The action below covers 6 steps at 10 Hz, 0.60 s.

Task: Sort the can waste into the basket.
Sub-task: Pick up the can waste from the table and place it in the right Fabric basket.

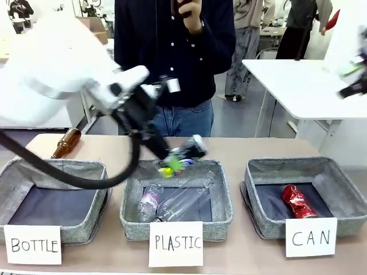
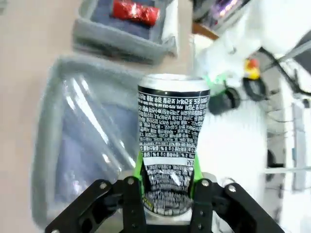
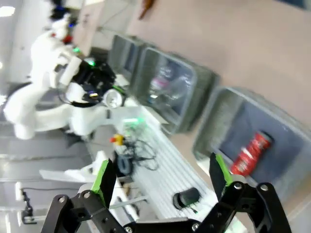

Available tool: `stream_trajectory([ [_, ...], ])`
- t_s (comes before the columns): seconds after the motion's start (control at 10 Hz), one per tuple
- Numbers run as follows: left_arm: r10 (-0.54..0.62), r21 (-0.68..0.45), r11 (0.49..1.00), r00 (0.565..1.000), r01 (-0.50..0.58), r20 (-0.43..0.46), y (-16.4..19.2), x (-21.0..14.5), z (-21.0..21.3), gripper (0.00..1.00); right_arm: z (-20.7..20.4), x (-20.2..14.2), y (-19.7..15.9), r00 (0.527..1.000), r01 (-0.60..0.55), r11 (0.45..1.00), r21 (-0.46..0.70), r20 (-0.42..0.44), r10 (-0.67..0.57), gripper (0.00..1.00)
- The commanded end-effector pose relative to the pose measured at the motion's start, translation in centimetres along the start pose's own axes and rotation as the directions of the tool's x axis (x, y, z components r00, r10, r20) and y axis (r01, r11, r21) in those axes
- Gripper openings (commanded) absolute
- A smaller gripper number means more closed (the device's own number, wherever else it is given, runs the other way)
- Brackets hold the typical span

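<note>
My left gripper is shut on the silver can with dark print, holding it in the air over the back rim of the PLASTIC basket. In the left wrist view the silver can stands between the green pads of the left gripper. The red can lies inside the CAN basket at the right, also seen as the red can and the red can. My right gripper is open and empty, raised high at the far right.
The middle basket holds clear plastic bottles. A brown glass bottle lies on the table behind the BOTTLE basket. A person stands at the far side, hands raised near the chest.
</note>
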State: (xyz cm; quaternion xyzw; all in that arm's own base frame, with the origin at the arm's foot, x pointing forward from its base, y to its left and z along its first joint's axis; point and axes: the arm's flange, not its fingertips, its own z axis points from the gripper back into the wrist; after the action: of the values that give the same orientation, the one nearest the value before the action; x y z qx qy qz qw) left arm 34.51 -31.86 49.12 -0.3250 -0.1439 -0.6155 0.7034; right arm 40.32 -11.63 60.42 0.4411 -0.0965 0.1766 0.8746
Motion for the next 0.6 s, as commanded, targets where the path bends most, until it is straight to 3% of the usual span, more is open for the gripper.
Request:
stream_trajectory([
  [0.0,-0.218,0.110,0.971,0.975,0.214,0.032,1.3,5.0,-5.1,0.40,6.2,-5.3,-1.7,0.989,0.099,0.983,-0.155,0.122,-0.080,1.00],
  [0.1,-0.313,0.123,0.945,0.948,0.305,0.060,0.9,7.5,-7.3,0.40,8.4,-7.3,-3.0,0.961,0.163,0.977,-0.135,0.246,-0.126,1.00],
  [0.2,-0.377,0.105,0.924,0.922,0.368,0.091,0.8,10.6,-9.6,0.40,9.0,-8.6,-4.2,0.936,0.188,0.978,-0.090,0.317,-0.151,1.00],
  [0.3,-0.385,0.014,0.923,0.920,0.385,0.073,0.7,14.2,-12.5,0.40,8.6,-9.4,-5.6,0.895,0.224,0.973,-0.047,0.404,-0.187,1.00],
  [0.4,-0.401,0.007,0.916,0.916,0.400,0.031,0.5,16.9,-15.4,0.40,10.9,-9.6,-2.4,0.966,0.150,0.978,-0.142,0.233,-0.114,1.00],
  [0.5,-0.395,-0.010,0.919,0.919,0.395,0.012,0.4,19.1,-18.0,0.40,10.9,-9.6,-2.4,0.966,0.150,0.978,-0.142,0.233,-0.114,1.00],
])
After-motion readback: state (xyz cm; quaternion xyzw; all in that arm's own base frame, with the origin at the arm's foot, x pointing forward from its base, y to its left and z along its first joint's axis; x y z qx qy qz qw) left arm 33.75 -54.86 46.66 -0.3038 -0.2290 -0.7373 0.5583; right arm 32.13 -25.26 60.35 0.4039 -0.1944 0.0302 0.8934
